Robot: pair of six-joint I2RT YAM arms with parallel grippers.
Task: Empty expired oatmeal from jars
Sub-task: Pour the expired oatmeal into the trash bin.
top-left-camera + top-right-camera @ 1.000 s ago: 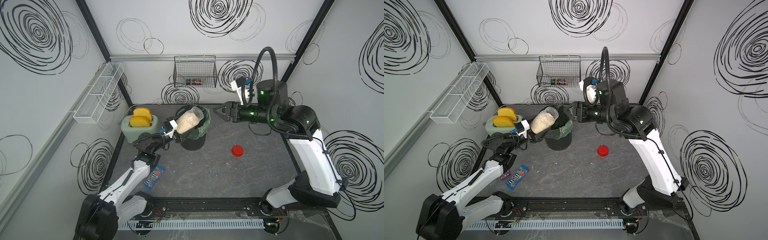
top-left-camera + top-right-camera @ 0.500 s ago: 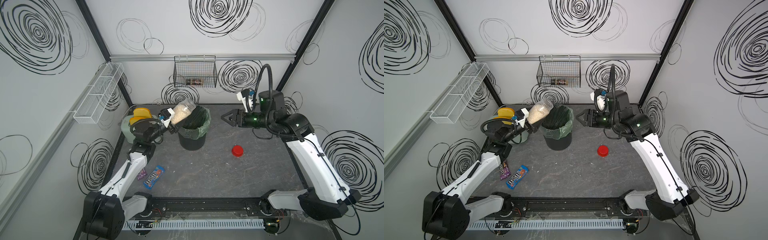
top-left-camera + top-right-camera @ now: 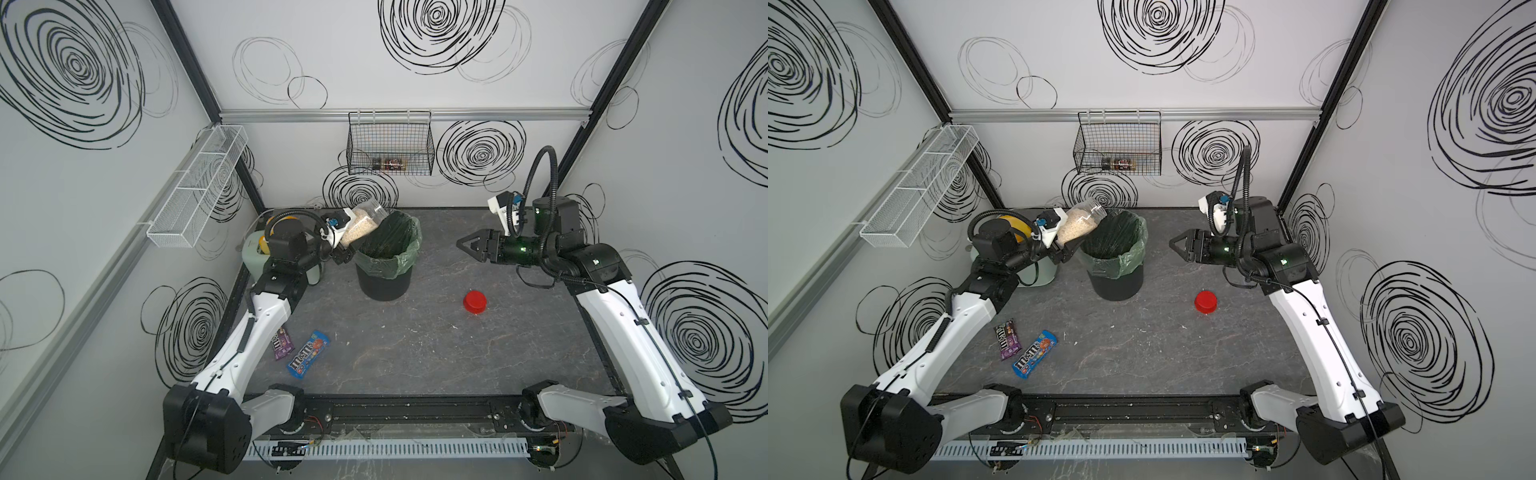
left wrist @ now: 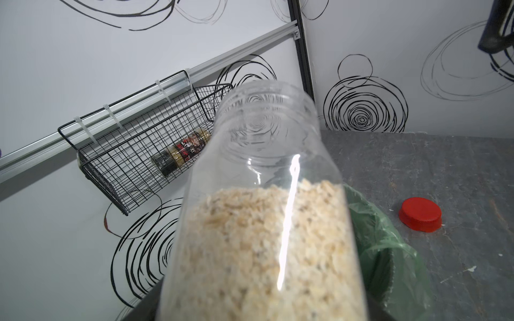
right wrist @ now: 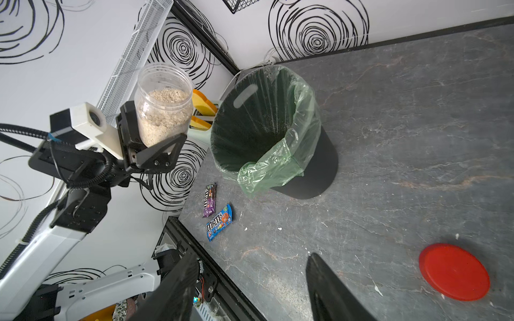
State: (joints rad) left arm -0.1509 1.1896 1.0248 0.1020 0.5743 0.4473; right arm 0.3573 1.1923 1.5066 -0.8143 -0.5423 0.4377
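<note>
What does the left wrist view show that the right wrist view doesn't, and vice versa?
Only left wrist: the bottles lying in the wire basket. Only right wrist: the left gripper clamped on the jar, the right gripper open, two candy packs and the toast. Both: the oatmeal inside the lidless jar, the lined bin and the loose red lid.

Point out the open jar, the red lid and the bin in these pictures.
jar (image 5: 163, 111): right wrist view, on its oat-filled side wall.
red lid (image 3: 475, 300): in a top view, on its flat top.
bin (image 3: 384, 284): in a top view, on its black outer wall.
</note>
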